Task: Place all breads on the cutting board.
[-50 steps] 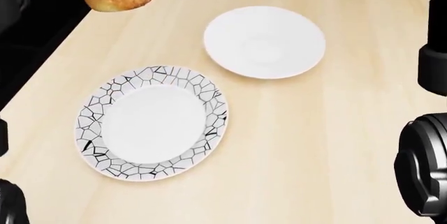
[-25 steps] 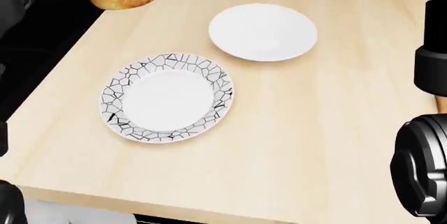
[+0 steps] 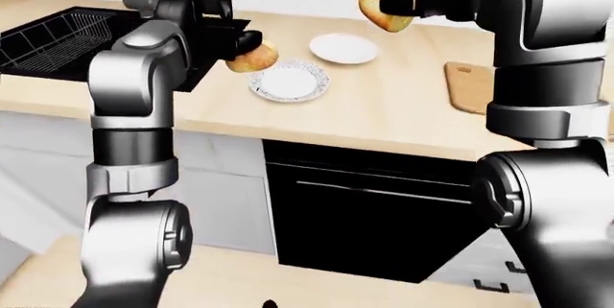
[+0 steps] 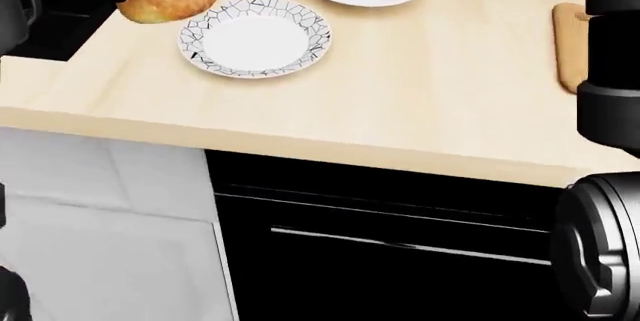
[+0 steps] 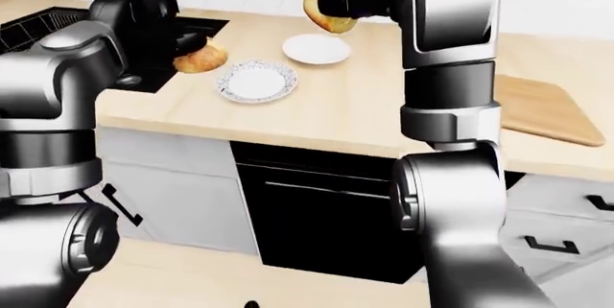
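— What have you got?
— My left hand [image 3: 240, 40] grips a golden bun [image 3: 253, 57]; my right hand [image 5: 353, 0] grips a bagel [image 5: 326, 6], both lifted above the bench [image 4: 420, 88].
— Handling?
— Light, soft, crusty I'd guess; hold the sides gently. The cutting board [image 5: 542, 110] lies below my right hand.
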Robot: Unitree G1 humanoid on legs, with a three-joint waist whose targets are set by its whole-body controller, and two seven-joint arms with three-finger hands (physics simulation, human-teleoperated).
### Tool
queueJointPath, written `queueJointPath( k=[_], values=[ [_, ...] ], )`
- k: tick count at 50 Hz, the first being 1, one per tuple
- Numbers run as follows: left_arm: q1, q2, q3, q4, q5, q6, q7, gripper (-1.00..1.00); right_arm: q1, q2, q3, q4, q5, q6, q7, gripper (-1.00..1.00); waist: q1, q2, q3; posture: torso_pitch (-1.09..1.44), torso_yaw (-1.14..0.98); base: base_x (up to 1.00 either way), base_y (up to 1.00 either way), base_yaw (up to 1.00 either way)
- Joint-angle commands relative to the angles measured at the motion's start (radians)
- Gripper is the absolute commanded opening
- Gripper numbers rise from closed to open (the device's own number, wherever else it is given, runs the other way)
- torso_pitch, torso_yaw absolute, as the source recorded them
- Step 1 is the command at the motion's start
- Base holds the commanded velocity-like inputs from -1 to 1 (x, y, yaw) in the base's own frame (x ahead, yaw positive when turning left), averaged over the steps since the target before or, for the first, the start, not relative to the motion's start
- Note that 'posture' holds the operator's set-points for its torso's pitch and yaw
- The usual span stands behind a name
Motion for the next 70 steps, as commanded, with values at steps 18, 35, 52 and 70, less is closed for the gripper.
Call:
queueJointPath(
  k=[18, 35, 52, 70],
  values=[
    [-0.03, 0.008, 0.011, -0.045, -0.017, -0.029, 0.005, -1.0, -0.027, -0.015, -0.012, -0.045, 0.013, -0.041, -0.021, -1.0, -0.033, -0.003, 0.012, 0.0, 0.0, 0.0, -0.67, 0.0],
    [-0.035, 0.005, 0.009, -0.047, -0.024, -0.024, 0.014, -1.0, -0.015, -0.016, -0.011, -0.064, 0.029, -0.034, -0.027, -1.0, -0.033, 0.088, -0.032, 0.0, 0.0, 0.0, -0.25, 0.0],
    [-0.038, 0.005, 0.009, -0.036, -0.026, -0.033, 0.018, -1.0, 0.014, -0.016, -0.016, -0.068, 0.049, -0.051, -0.027, -1.0, -0.039, 0.035, -0.023, 0.0, 0.0, 0.01, -0.19, 0.0],
    [-0.033, -0.001, 0.009, -0.039, -0.032, -0.035, 0.026, -1.0, 0.033, -0.014, -0.015, -0.087, 0.058, -0.049, -0.03, -1.0, -0.046, 0.028, -0.047, 0.0, 0.0, 0.06, 0.0, 0.0]
  ],
)
